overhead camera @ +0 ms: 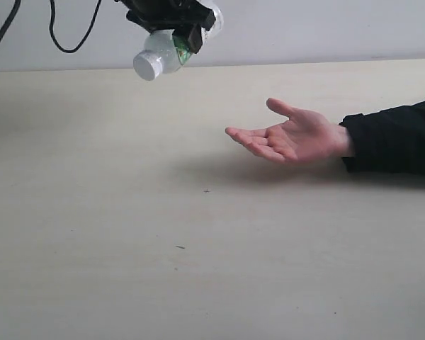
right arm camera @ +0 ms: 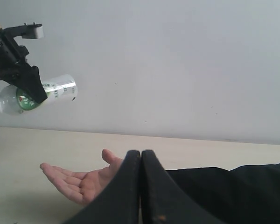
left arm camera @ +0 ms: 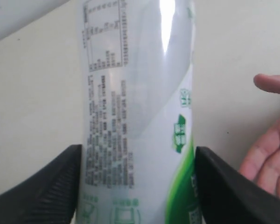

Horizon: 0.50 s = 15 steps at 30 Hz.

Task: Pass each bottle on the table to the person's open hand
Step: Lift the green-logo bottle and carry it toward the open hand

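My left gripper (overhead camera: 171,25) is pinching one bottle (overhead camera: 163,51), clear with a green-marked label (left arm camera: 179,135). It is up in the air, well above the table (overhead camera: 198,269), and tilted with the white cap (overhead camera: 148,66) low. In the left wrist view my two black fingers (left arm camera: 44,189) press against opposite sides of the bottle.

Cut off or hidden:
- The upper part of my left gripper runs off the top of the exterior view, and the gripper covers the bottle's middle there.
- The left wrist view shows only the bottle's mid-body, with neither cap nor base in frame.
- The small print on the label is too fine to read.
- The person's open hand (overhead camera: 290,136) is palm up, lower than the bottle and off to its side, apart from it.
- The black sleeve (overhead camera: 397,138) runs out of frame, so nothing past the forearm shows.
- The left wrist view catches only the thumb, some fingers and part of the palm at the frame edge.
- I can't tell if the back of the hand touches the table or sits just above it. A soft shadow (overhead camera: 219,170) lies under it.

My right gripper (right arm camera: 141,186) has its fingers pressed together with nothing between them, and they block the hand's wrist in that view.

The table is pale beige with faint grain and a few tiny dark specks (overhead camera: 179,247). Behind it is a plain light grey wall (overhead camera: 312,28). Black cables (overhead camera: 71,39) hang at the top corner of the exterior view.
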Tool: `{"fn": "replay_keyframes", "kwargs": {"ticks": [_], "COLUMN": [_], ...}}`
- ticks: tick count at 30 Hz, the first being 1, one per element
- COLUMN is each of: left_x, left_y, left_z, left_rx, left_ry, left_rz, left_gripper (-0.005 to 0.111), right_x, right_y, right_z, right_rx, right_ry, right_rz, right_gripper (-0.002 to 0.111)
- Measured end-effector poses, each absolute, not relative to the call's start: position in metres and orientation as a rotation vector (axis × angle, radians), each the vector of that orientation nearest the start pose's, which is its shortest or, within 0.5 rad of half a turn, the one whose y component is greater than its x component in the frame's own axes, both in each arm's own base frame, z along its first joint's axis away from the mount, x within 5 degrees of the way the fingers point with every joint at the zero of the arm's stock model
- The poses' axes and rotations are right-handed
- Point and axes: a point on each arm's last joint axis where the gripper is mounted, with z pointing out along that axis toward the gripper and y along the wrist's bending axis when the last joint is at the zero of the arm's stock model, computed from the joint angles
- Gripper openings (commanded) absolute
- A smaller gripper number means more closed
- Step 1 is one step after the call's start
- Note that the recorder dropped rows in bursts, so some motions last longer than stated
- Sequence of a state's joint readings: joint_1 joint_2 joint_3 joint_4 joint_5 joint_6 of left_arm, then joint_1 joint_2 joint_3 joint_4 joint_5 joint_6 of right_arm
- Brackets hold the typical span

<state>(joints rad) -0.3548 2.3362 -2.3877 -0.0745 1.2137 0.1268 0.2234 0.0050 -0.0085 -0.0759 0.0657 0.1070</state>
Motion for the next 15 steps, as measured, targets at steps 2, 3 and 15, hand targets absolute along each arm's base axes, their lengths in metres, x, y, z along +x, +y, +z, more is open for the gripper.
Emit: {"fn": "replay_keyframes", "kwargs": {"ticks": [2, 3, 15], "left_x": [0.466, 0.457, 0.367], "left_y": [-0.191, -0.198, -0.258], "left_z": [0.286, 0.293, 0.276], "left_rx": [0.611, 0.608, 0.430], "left_ry": [2.587, 2.588, 2.604], "left_rz": [-0.182, -0.170, -0.316], "left_gripper": [0.000, 0.000, 0.000], "right_x": [0.055, 0.055, 0.055], "right_y": [0.012, 0.012, 0.012], "right_z": [0.210, 0.210, 0.210], "right_rx": [-0.145, -0.145, -0.145], "right_ry": [1.542, 1.542, 1.542], "right_rz": [0.198, 0.198, 0.198], "right_gripper": [0.000, 0.000, 0.000]}}
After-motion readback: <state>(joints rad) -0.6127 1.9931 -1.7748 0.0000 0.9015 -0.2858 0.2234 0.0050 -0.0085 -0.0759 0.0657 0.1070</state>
